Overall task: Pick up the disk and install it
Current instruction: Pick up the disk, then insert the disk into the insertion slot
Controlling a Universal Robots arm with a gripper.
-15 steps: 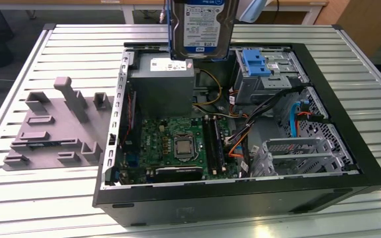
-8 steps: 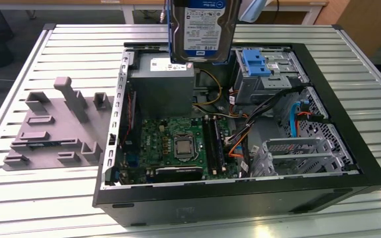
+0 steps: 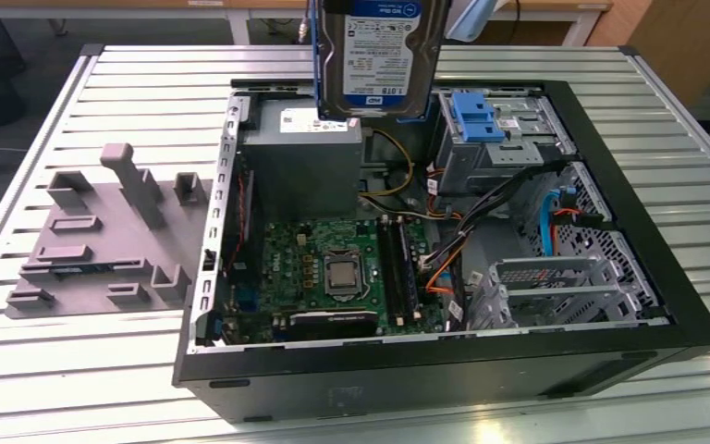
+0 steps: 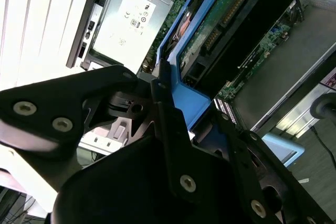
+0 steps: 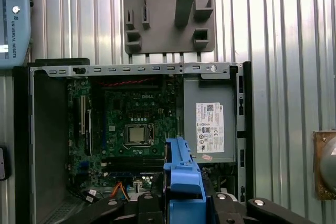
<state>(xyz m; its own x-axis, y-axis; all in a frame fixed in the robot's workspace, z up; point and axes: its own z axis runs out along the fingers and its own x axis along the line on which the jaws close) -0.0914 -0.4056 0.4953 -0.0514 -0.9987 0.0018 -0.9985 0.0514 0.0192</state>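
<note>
Silver and upright, the disk hangs in the air over the far part of the open computer case, its labelled face turned to the exterior view's camera. Its blue bracket runs down the long edges. In the first wrist view the gripper is clamped on that bracket, with a black finger pressed against each side of the blue plastic. The second wrist view shows the disk's green circuit-board underside.

In the exterior view the disk's lower edge lines up with the far edge of the grey power supply; whether the two touch cannot be told. To the exterior view's right of the disk is a metal bay with a blue latch, with bundled cables crossing below it. The motherboard lies flat on the case floor, and a metal drive cage fills the near corner at the exterior view's right.

The grey fixture block sits just outside the case wall on the slatted metal table, with bare slats around it.
</note>
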